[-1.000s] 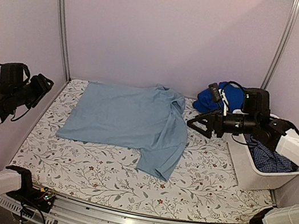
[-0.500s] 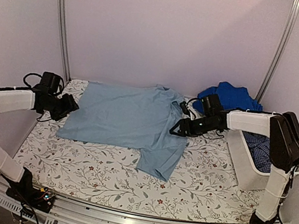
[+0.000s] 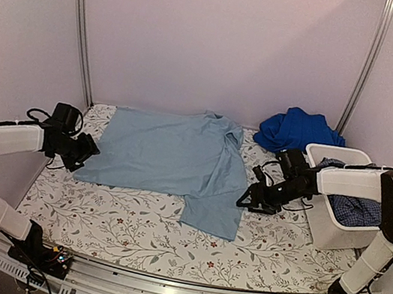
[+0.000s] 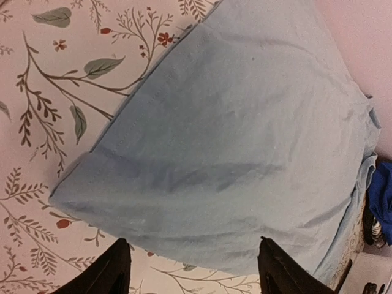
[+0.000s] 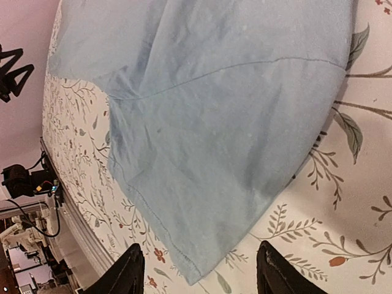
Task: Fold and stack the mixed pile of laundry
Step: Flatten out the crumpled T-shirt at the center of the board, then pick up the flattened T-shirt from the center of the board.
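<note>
Pale blue shirt (image 3: 172, 154) lies spread flat on the surface (image 3: 271, 240); royal blue heap (image 3: 298, 131) sits back right, checked cloth (image 3: 357, 209) in the tub (image 3: 327, 227). Left claw (image 3: 90, 151) gapes wide at the shirt's left edge — right claw (image 3: 247, 198), equally wide, just beside its right hem.

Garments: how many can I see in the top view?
3. A pale blue shirt lies spread on the table, a royal blue one is heaped at the back beside the tub, a dark check one lies inside the tub. More may be hidden there.
</note>
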`<state>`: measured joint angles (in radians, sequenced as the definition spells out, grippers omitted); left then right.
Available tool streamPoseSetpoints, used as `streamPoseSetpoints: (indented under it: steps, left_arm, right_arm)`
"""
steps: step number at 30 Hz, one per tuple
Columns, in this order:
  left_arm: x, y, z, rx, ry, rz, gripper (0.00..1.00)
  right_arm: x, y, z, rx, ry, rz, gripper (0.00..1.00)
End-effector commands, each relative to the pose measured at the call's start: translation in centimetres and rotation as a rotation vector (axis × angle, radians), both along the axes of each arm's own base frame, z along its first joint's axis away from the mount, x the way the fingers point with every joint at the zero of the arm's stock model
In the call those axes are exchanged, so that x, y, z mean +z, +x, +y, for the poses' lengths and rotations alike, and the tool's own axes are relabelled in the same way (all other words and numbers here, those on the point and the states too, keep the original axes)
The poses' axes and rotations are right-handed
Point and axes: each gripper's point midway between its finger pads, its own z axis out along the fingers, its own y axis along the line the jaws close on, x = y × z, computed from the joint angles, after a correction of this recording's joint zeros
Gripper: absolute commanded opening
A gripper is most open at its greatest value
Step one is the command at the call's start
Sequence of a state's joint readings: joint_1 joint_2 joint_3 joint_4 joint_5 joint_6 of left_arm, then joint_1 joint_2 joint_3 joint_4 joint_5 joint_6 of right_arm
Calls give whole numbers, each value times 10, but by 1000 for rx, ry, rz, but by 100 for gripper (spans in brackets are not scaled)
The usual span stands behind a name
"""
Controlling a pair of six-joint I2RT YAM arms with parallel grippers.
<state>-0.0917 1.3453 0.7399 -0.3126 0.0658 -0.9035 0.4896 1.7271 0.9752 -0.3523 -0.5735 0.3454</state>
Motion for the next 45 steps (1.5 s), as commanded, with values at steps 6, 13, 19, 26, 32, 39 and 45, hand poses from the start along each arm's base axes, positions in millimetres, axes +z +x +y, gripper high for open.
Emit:
streamPoseSetpoints:
  steps: [6, 13, 19, 26, 32, 39, 45]
  left_arm:
    - [10, -40, -2, 114, -110, 144, 71]
    - [12, -43, 4, 119, -173, 158, 72]
    - [-1, -24, 5, -27, -159, 156, 73]
    - [-2, -4, 15, -7, -149, 214, 69]
    - [-9, -4, 15, 35, -212, 242, 60]
    - [-19, -7, 38, 88, -202, 257, 58]
    - [-16, -8, 44, 96, -191, 269, 57]
  right_arm:
    - [17, -33, 24, -44, -8, 252, 65]
    - [8, -40, 17, -92, -61, 318, 64]
    - [20, 33, 5, -115, -77, 119, 63]
    - [12, 96, -27, -211, -92, 150, 62]
    - [7, 72, -16, -180, -9, 269, 62]
    - [-1, 52, -15, -129, -20, 341, 61]
    - [-25, 21, -23, -152, -80, 421, 58]
